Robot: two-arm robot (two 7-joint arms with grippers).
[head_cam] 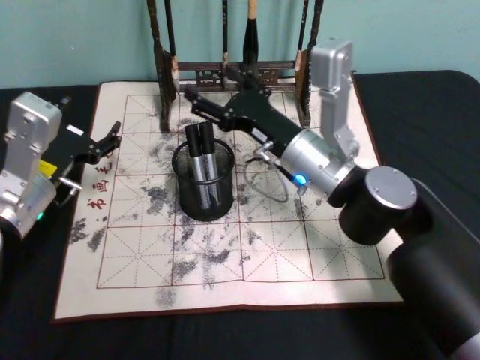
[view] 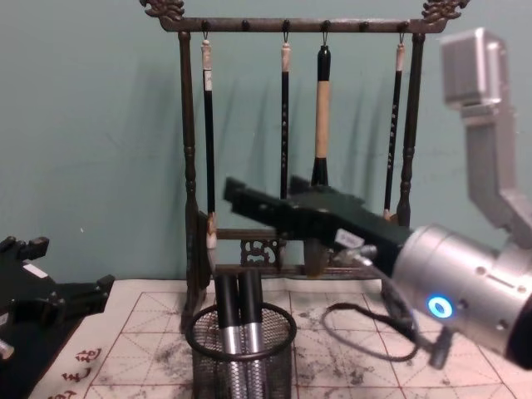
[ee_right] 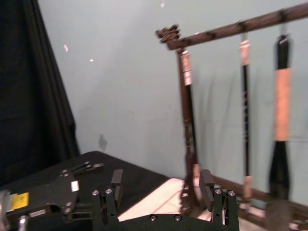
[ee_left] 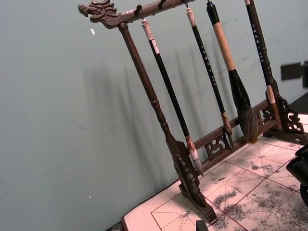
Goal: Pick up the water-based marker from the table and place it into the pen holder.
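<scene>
**Op:** I see the surface [head_cam: 420, 105] bare of markers; my right gripper [head_cam: 191, 96] hangs behind the pen holder [head_cam: 203, 184], jaws spread, holding nothing.

**Spotter:** And the marker?

**Op:** 2 markers [head_cam: 199, 152] stand upright inside the pen holder. I'd judge them light, stiff and slick; grip mid-barrel. My left gripper [head_cam: 112, 135] sits left of it, jaws wide open.
</scene>
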